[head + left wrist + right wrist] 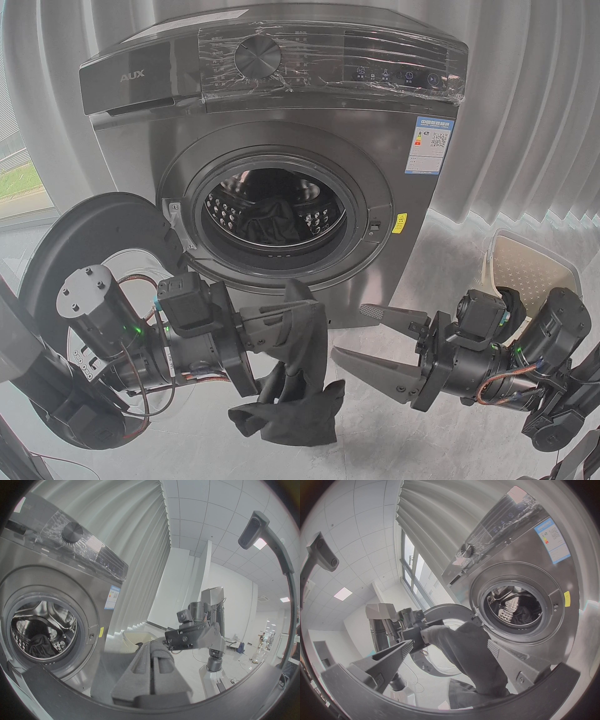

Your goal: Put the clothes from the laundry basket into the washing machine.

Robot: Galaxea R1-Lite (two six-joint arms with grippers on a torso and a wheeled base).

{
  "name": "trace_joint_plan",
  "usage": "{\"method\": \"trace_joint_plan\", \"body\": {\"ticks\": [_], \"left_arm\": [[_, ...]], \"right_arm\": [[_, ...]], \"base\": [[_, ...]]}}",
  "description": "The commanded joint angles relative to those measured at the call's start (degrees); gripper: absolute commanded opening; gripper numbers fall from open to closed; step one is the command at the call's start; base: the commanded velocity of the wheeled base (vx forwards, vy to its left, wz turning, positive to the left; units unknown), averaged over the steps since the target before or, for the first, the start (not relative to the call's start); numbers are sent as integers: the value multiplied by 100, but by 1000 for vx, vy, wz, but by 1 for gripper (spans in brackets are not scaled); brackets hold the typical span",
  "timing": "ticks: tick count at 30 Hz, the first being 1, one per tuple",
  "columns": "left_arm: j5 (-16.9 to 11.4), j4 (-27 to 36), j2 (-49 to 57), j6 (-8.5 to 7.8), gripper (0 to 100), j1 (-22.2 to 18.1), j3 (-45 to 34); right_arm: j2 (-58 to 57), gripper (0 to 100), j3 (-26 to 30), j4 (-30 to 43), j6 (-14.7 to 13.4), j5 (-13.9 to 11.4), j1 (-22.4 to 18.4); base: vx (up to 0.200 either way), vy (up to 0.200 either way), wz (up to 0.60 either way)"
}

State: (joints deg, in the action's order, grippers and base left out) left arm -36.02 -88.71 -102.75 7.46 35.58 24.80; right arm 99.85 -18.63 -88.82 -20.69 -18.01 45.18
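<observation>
The washing machine [275, 156] stands ahead with its round door [94, 244] swung open to the left. A dark garment [272, 222] lies inside the drum. My left gripper [297, 322] is shut on a dark piece of clothing [300, 387], which hangs down in front of the machine, below the drum opening. In the left wrist view the cloth [159, 652] is pinched between the fingers. My right gripper [356, 337] stands open just right of the hanging cloth, nothing between its fingers. The cloth [472, 658] also appears in the right wrist view.
A pale laundry basket [531, 269] stands on the floor to the right of the machine, behind my right arm, with something dark at its near edge. White curtains hang behind. The grey floor in front of the machine is bare.
</observation>
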Motion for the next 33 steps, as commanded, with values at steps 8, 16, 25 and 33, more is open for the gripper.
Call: {"method": "trace_joint_plan", "body": {"ticks": [8, 16, 25, 33], "left_arm": [[667, 3, 63, 1, 0, 238, 447], [1405, 205, 89, 159, 0, 792, 1212], [2433, 1075, 168, 687, 0, 1425, 1933], [2882, 1761, 159, 818, 0, 1513, 2926]], "right_arm": [[-1, 100, 281, 5, 65, -10, -721], [-10, 100, 351, -4, 109, -1, -949], [-212, 100, 386, 5, 496, 254, -1178], [-326, 100, 492, 5, 742, 254, -1336]], "base": [[0, 0, 0], [0, 0, 0], [0, 0, 0], [0, 0, 0]]}}
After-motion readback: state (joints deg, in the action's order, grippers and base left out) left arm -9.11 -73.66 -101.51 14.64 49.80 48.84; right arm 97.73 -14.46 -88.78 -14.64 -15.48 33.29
